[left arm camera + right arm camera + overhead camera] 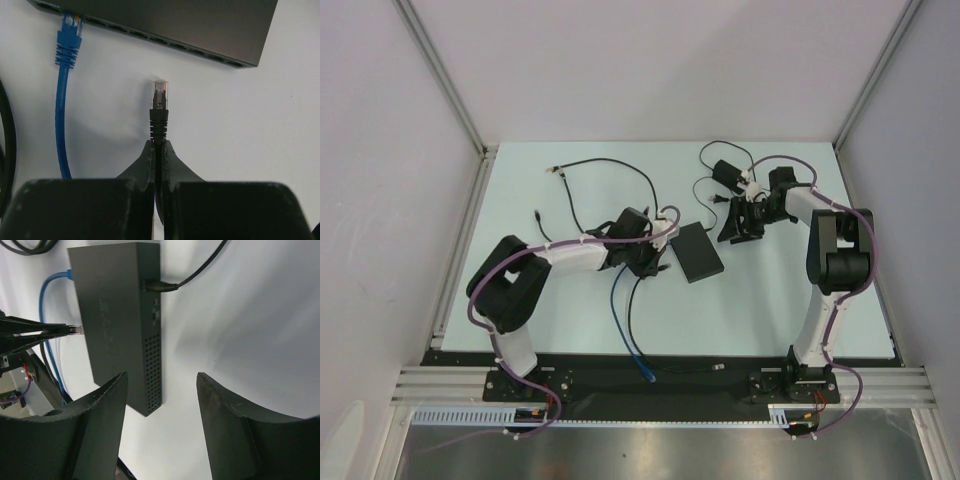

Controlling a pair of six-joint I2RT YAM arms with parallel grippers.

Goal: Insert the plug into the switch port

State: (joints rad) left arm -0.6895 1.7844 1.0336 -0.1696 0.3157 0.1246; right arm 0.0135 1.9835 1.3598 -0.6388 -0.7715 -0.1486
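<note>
The left pincer (159, 150) is clamped shut on the black cable just behind the ribbed boot of the plug (160, 95), its jaws pressed together with only the cable between them; the plug stands straight out ahead of the tips, its clear end pointing at the row of sockets along the long edge of the switch (175, 25); a strip of bare white counter (250, 150) shows between the plug's tip and that edge, so the two are near but apart; off to one side of this pincer, a blue cable (62, 100) is already seated in a socket at the end of the same row and trails back past the jaws along the counter; the right pincer (161, 377) is spread wide and grips nothing; the switch lies flat on the counter ahead of it, with its near, vented end showing in the gap between the jaws; at the far end of the switch from this pincer, a black lead (195, 275) is plugged into the narrow side and curves away; beyond the switch's long edge, the left pincer's tips and the plug show from the side, just short of the sockets.
</note>
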